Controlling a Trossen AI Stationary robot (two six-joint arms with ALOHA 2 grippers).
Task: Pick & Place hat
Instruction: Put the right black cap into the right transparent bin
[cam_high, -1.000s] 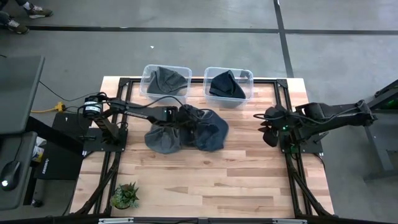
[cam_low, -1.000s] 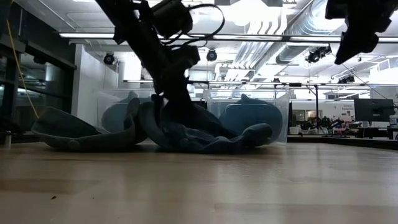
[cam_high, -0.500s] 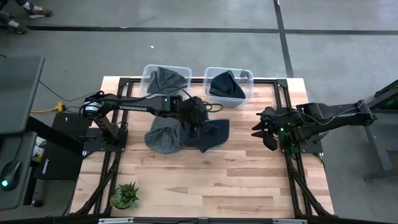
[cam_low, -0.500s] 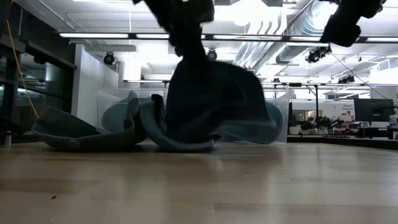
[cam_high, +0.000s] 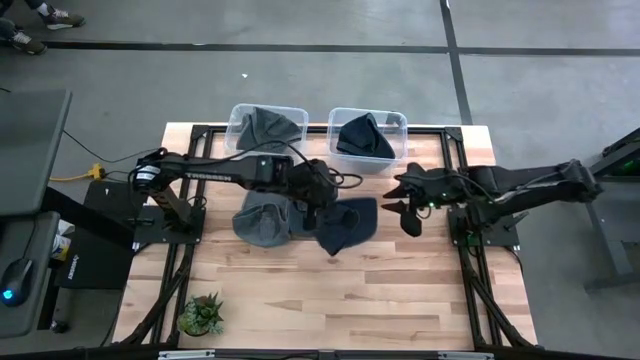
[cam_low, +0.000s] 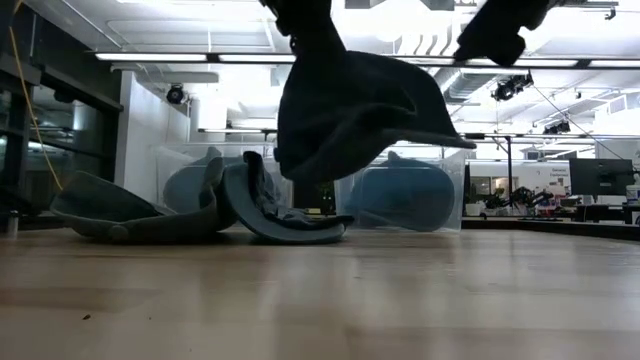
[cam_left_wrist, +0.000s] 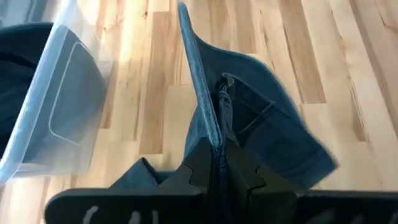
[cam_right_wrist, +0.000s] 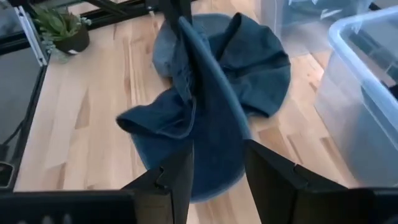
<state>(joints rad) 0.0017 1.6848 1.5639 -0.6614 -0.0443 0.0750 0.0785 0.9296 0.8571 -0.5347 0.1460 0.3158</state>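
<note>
The left claw (cam_high: 318, 192) is pressed together on a fold of the dark denim hat (cam_high: 345, 224), pinching the fabric between both fingers (cam_left_wrist: 200, 163). In the low view the hat (cam_low: 350, 105) hangs clear of the worktop (cam_high: 330, 290), near its centre. A second denim hat (cam_high: 262, 217) lies flat on the worktop just beside the lifted one, toward the left edge. The right claw (cam_high: 398, 200) is raised above the worktop near the right edge, its fingers (cam_right_wrist: 177, 174) partly open, holding nothing and facing the suspended hat. Two clear plastic bins (cam_high: 266, 130) (cam_high: 367, 136) stand along the far edge, each containing a hat. A small potted plant (cam_high: 201, 314) stands near the front left corner.
</note>
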